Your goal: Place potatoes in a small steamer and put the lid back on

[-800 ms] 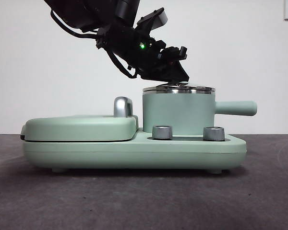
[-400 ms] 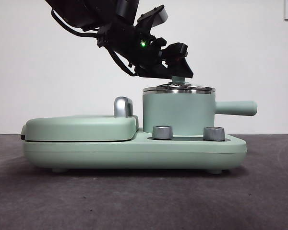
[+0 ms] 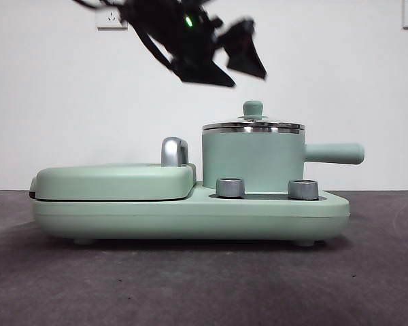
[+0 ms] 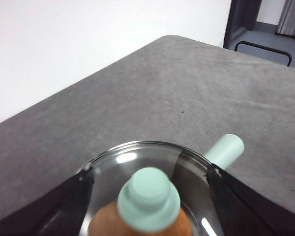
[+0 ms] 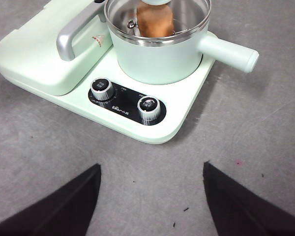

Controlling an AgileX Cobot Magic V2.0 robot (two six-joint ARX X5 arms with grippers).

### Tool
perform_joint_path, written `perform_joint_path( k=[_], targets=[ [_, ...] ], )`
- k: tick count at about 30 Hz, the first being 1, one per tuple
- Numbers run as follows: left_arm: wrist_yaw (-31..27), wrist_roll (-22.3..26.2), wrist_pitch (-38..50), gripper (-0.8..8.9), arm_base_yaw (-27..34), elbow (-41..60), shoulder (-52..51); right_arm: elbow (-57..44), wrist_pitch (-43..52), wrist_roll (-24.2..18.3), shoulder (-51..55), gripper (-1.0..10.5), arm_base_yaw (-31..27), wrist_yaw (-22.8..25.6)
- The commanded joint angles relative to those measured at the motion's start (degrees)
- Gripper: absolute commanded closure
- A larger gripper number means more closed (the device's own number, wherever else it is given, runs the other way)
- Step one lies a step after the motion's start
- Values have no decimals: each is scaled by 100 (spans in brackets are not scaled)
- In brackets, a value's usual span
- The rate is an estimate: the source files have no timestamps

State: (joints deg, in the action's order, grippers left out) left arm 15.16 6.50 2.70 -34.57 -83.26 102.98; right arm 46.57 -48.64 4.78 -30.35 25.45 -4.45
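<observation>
Now the left gripper (image 3: 232, 68) hangs above the lid (image 3: 253, 125), jaws spread and holding nothing. The lid sits on the small steamer (image 3: 253, 159) — the potato (image 5: 154, 20) inside, seen through the glass. The right gripper (image 5: 151, 196), jaws apart, waits over the table (image 5: 246, 147). Print by the knobs (image 5: 149, 107) is too small to read.

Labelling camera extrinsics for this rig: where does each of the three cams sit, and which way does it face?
Front view: low, at table height, level across at the steamer side-on; the left gripper is above it, open.
Left wrist view: above the steamer, looking down on the lid; its two jaws flank it.
Right wrist view: high, angled down at the appliance and dials; the right gripper is open over the table.
Shared: all show the steamer's handle; both wrist views show the potato inside.
</observation>
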Motion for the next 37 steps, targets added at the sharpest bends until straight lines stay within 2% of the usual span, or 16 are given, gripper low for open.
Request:
perform_joint_path(
  k=[1, 7, 11, 22, 29, 31, 37],
  targets=[
    [142, -192, -546, 444, 127, -133, -210, 28, 42, 61, -11, 617, 33, 2],
    [470, -612, -1512, 443, 581, -122, -802, 28, 44, 61, -13, 617, 33, 2],
    [590, -645, -1814, 443, 946, 142, -1259, 28, 50, 61, -13, 617, 33, 2],
    [616, -918, -1652, 443, 1829, 2605, -3541, 28, 59, 61, -22, 617, 33, 0],
    [970, -1069, -1840, 454, 1967, 3611, -4933, 31, 57, 61, -24, 617, 33, -2],
    [1038, -1069, -2087, 480, 1967, 3755, -5270, 28, 57, 61, -24, 617, 33, -2],
    [1021, -1062, -2962, 480, 1967, 3891, -6011, 28, 59, 59, -24, 616, 33, -4]
  ],
)
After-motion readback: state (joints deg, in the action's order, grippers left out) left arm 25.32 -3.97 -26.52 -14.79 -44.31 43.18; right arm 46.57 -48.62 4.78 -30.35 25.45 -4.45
